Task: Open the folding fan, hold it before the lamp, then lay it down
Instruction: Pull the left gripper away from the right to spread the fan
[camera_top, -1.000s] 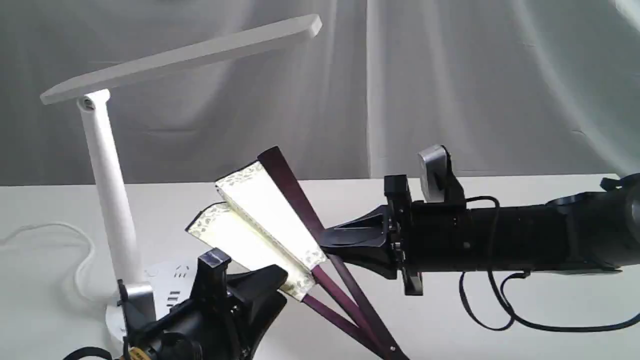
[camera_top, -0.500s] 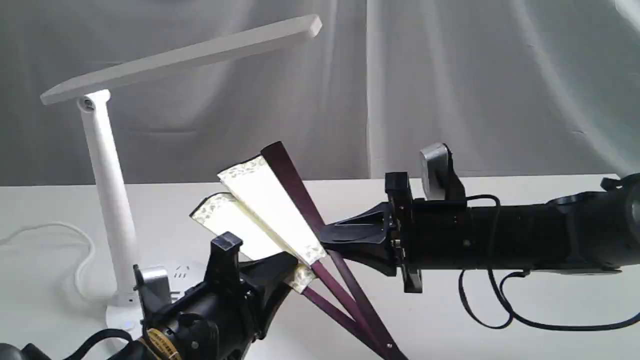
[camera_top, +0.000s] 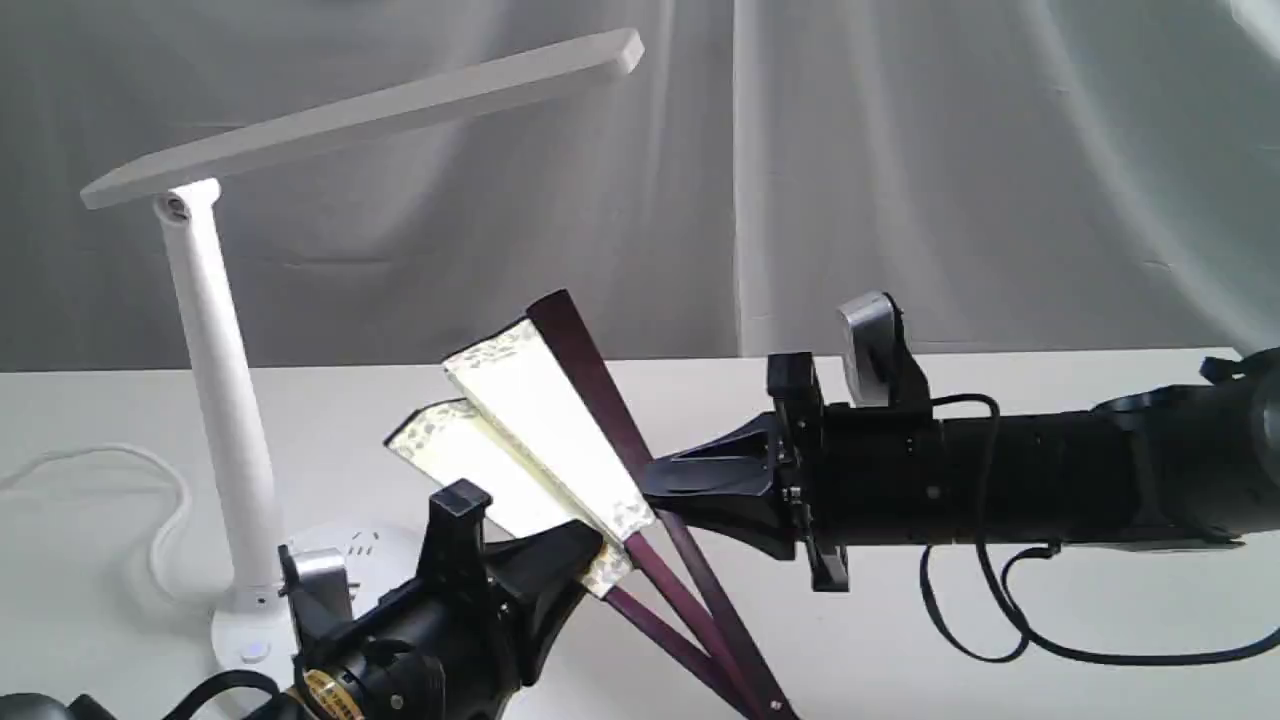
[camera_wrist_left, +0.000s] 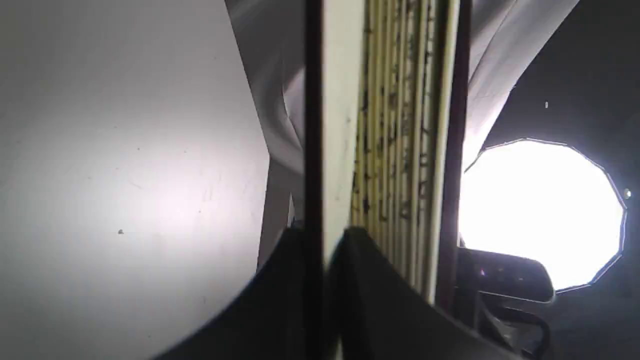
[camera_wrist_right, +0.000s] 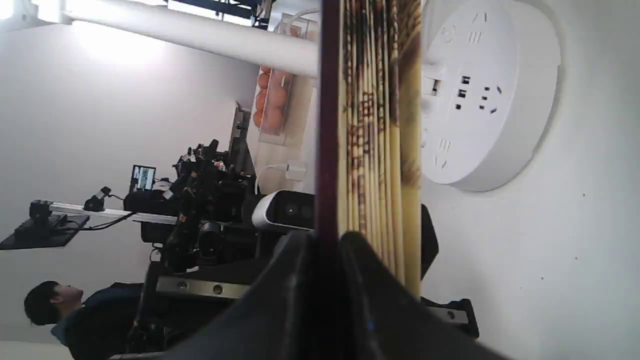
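Folding fan (camera_top: 540, 430): partly open. Two cream panels are spread and the other pleats are bunched. It is held above the middle of the table (camera_top: 1100, 610), pivot low toward the near edge, paper end tilted up toward the lamp (camera_top: 215, 380). Cannot tell whether the pivot touches the table.

Right gripper (camera_top: 655, 480): jaws clenched on the upper maroon guard stick, just below the paper. Judgement: this anchors one side so the other can swing away.

Left gripper (camera_top: 580, 545): reaches up from the near left corner. The left wrist view shows its jaws pinched on the opposite dark stick and the outer cream pleat. Judgement: spreading needs a grip on each guard, so opening is the step in hand, well short of done.

Lamp: stands by the left edge, bar head reaching over the fan. Its round socket base (camera_wrist_right: 480, 100) lies just behind the pleats. The fan is likely kept near for the showing step.

Containers: none on the table. Beyond it, the right wrist view catches a clear box (camera_wrist_right: 272, 100) with orange round things inside, too small to name.
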